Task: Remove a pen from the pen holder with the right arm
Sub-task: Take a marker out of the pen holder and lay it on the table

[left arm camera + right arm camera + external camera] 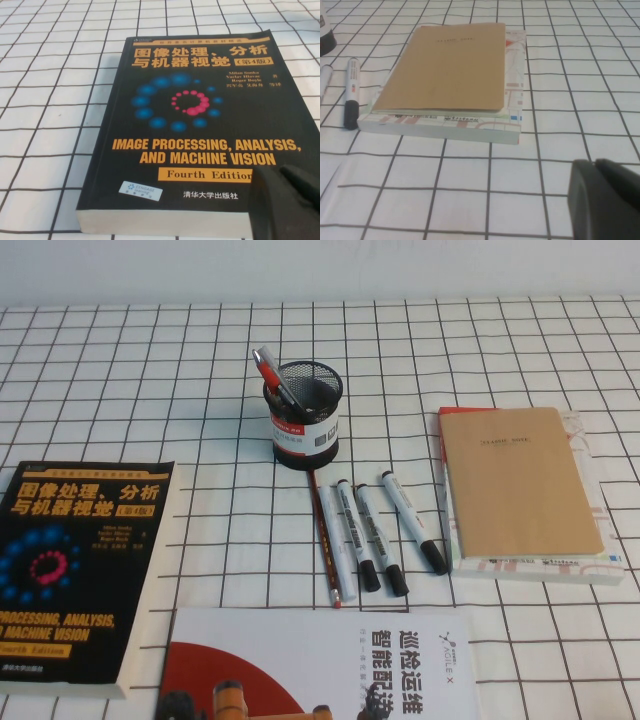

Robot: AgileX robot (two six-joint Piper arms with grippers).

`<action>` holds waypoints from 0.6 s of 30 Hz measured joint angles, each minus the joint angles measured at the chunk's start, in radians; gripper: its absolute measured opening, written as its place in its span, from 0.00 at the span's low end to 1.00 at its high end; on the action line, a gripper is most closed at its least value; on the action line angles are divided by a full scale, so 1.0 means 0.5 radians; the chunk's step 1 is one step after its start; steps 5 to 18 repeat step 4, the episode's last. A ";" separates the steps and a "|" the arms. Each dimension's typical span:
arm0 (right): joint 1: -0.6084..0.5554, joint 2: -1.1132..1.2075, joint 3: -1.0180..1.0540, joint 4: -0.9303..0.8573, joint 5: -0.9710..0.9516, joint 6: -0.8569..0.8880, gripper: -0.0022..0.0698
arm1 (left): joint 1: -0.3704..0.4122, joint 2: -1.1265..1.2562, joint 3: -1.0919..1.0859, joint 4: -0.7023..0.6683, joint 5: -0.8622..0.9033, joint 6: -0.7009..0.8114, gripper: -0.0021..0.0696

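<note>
A black mesh pen holder (305,415) stands at the middle of the checked tablecloth. One pen with a red and silver barrel (272,375) leans out of it to the left. In front of it lie three black-capped markers (381,538), a white pen (335,530) and a red pencil (324,535). Neither arm shows in the high view. My right gripper (594,162) is shut and empty, low over the cloth in front of the brown notebook (450,65), far from the holder. My left gripper (277,169) hangs shut over the black textbook (190,125).
The brown notebook (520,480) lies on a white book at the right. The black textbook (75,570) fills the front left. A white and red booklet (330,670) lies along the front edge. One marker (351,92) lies beside the book stack.
</note>
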 joint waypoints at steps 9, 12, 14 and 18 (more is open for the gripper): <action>0.000 0.000 0.000 0.000 0.000 0.000 0.01 | 0.000 0.000 0.000 0.000 0.000 0.000 0.02; 0.000 0.000 0.000 0.000 0.000 0.000 0.01 | 0.000 0.000 0.000 0.000 0.000 0.000 0.02; 0.000 0.000 0.000 0.000 0.000 0.000 0.01 | 0.000 0.000 0.000 0.000 0.000 0.000 0.02; 0.000 0.000 0.000 0.000 0.000 0.000 0.01 | 0.000 0.000 0.000 0.000 0.000 0.000 0.02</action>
